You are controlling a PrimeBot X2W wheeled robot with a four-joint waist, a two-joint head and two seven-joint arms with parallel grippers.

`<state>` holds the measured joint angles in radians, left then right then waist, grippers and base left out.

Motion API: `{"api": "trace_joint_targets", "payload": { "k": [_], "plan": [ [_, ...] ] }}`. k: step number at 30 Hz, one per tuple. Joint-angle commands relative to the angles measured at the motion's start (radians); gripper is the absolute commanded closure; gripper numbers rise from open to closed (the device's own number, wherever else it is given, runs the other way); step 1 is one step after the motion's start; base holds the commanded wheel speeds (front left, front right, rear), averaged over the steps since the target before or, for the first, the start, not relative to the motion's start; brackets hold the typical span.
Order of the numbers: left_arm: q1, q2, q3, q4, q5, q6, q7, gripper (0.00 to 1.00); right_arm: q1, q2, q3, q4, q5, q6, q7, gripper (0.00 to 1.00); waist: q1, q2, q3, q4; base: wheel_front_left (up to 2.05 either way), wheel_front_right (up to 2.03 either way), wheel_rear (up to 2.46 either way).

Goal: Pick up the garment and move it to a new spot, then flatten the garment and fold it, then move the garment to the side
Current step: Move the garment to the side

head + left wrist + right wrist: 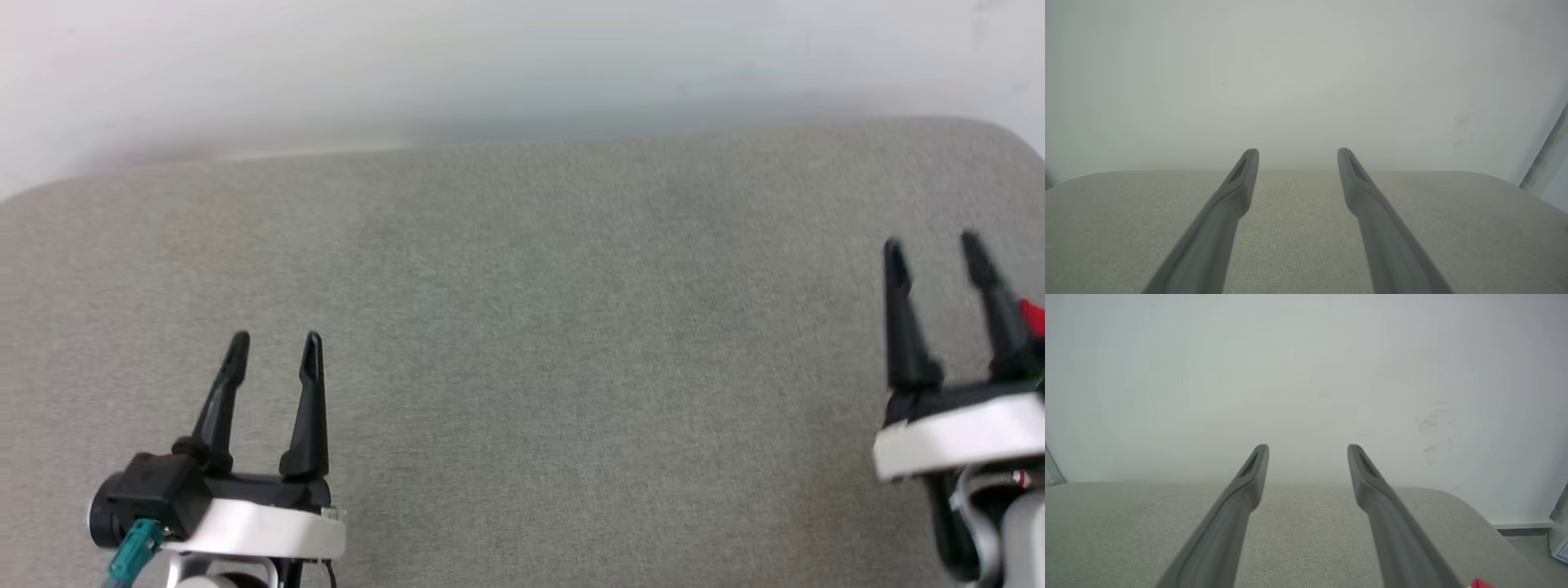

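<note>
Grey fabric-covered surface (522, 327) runs back to a scuffed white wall (490, 57). Over it hover the left gripper (276, 341) and the right gripper (932, 247), each with fingers spread apart. A red sliver of the garment (1033, 317) peeks from behind the right gripper's outer finger.

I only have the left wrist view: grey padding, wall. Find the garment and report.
Observer: In the head view a sliver of red, likely the garment, shows at the right edge, beside the outer finger of the right gripper.
Operator: Say whether that gripper holds it.
Observer: No. Its jaws stand open, bare grey padding between them.
Operator: Check the right wrist view.
Observer: Red cloth peeks in at its bottom edge, right of the fingers.
</note>
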<state>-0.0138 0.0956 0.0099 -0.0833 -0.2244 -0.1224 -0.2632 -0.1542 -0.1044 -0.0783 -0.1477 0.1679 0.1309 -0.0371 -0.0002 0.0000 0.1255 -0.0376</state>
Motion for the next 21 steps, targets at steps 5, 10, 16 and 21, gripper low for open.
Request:
{"api": "trace_joint_targets", "payload": {
  "k": [5,10,16,21],
  "plan": [
    [0.031,-0.006,0.013,0.041,0.009,-0.005,-0.002,0.0,0.075,-0.001,0.032,0.066,0.004,-0.001,-0.096,0.0,0.0002,0.0,-0.039,0.016,0.0,0.0,0.0],
    [0.05,-0.012,0.028,0.078,-0.001,-0.007,-0.002,0.0,0.105,0.015,0.048,0.132,0.023,0.0,-0.147,0.0,0.0002,0.0,-0.057,0.013,0.0,0.0,0.0],
    [0.062,-0.012,0.04,0.102,-0.008,-0.007,-0.002,0.0,0.101,0.027,0.061,0.172,0.024,0.0,-0.169,0.0,0.0002,0.0,-0.067,0.007,0.0,0.0,0.0],
    [0.056,-0.016,0.05,0.107,0.002,-0.008,-0.002,0.0,0.092,0.034,0.061,0.19,0.026,0.0,-0.178,0.0,0.0002,0.0,-0.068,0.007,0.0,0.0,0.0]
  ]
}}
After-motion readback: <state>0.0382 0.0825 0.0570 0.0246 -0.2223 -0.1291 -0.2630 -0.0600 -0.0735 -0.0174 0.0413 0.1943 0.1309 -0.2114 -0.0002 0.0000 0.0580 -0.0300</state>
